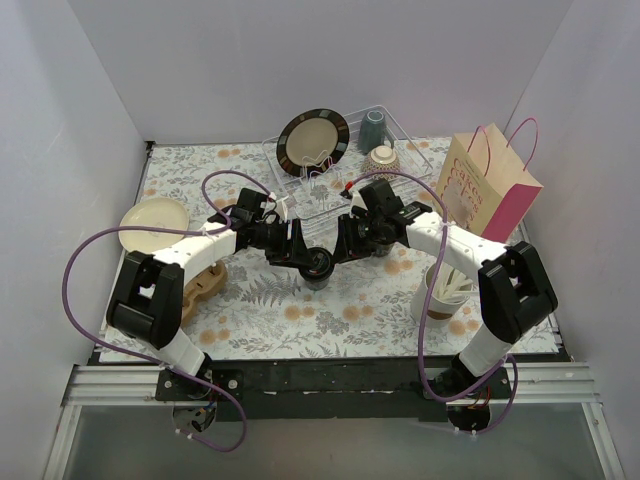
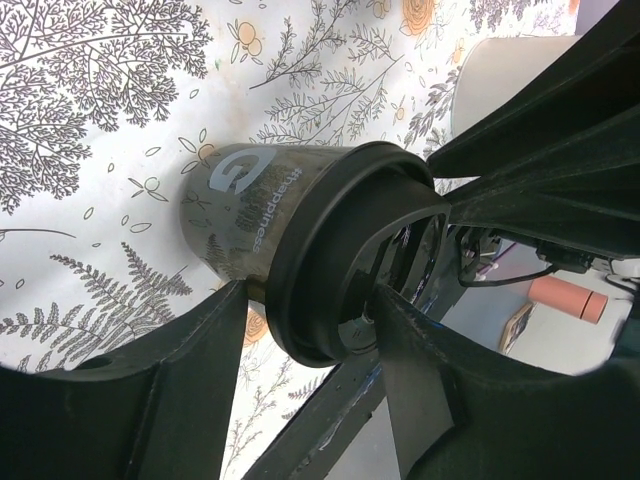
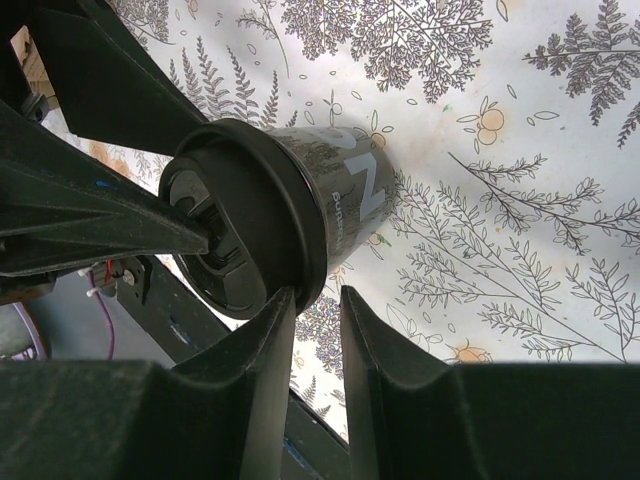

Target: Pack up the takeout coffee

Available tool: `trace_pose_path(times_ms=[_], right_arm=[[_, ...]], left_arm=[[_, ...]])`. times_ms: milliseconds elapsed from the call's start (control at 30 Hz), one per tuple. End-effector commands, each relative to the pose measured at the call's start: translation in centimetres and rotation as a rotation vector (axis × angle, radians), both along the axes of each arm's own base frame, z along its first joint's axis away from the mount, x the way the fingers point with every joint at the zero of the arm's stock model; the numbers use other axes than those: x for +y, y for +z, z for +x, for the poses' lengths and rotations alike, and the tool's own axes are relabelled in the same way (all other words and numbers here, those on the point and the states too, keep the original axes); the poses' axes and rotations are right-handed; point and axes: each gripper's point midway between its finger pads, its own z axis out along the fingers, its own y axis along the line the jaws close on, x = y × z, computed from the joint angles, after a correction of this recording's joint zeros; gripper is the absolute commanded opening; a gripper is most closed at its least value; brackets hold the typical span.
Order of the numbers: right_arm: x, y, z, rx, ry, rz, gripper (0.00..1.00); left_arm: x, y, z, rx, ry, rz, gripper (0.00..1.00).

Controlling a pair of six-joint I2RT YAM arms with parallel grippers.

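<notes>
A black paper cup (image 1: 320, 270) with a round black lid (image 2: 320, 250) stands on the flowered tablecloth between both arms. In the left wrist view its printed side (image 2: 240, 215) shows. My left gripper (image 1: 306, 260) (image 2: 310, 295) straddles the near edge of the lid. One finger lies against the cup under the rim and the other rests on the lid's top. My right gripper (image 1: 343, 250) (image 3: 315, 295) is nearly shut with a narrow empty gap. Its left finger touches the lid's rim (image 3: 290, 230) from the other side of the cup (image 3: 350, 185).
A beige and pink paper bag (image 1: 490, 185) stands at the back right. A wire rack (image 1: 420, 160) at the back holds a dark plate (image 1: 313, 140), a mug (image 1: 372, 130) and a bowl (image 1: 382, 158). A white cup of stirrers (image 1: 448, 290) stands right, a cream plate (image 1: 155, 222) left.
</notes>
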Motion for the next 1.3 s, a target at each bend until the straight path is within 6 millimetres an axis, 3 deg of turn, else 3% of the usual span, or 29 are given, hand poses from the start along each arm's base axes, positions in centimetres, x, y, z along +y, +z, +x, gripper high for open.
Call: trace_pose_path(times_ms=[0,367,733,900,967,1067,1100,1200,1267], right_arm=[[0.7,0.4,0.6,-0.03,0.017,0.027,0.31],[-0.1,-1.9,0.1,-0.003,-0.009,-0.012,0.29],[-3.0,-6.2,-1.5,0.069,-0.105,-0.14,0.24],[-4.0,-7.0,-1.7,0.082,-0.146,-0.193,0.22],[-3.4,-6.0,-1.4,0.071,-0.141,-0.169,0.23],[-2.1,-3.1,-0.6,0.048,-0.126,-0.103,0.27],[-1.2,-0.7,0.5,0.004,-0.126,-0.064,0.28],[-0.6,2.8,2.4,-0.056,-0.147,-0.042,0.29],[-0.6,3.9,3.2,-0.075,-0.156,-0.037,0.29]], left_arm=[[1.2,-2.5,-0.8,0.071,0.042,0.092,0.52],[1.8,-4.7,-1.3,0.108,0.047,0.132,0.47],[2.4,-6.3,-1.9,0.133,0.045,0.169,0.45],[2.7,-6.6,-1.9,0.125,0.046,0.188,0.45],[2.6,-6.6,-1.7,0.12,0.043,0.192,0.45],[2.5,-6.5,-1.1,0.108,0.033,0.197,0.45],[2.5,-6.5,-0.9,0.104,0.027,0.202,0.45],[2.5,-6.3,-0.2,0.072,-0.001,0.209,0.45],[2.3,-6.1,0.1,0.045,-0.033,0.207,0.46]])
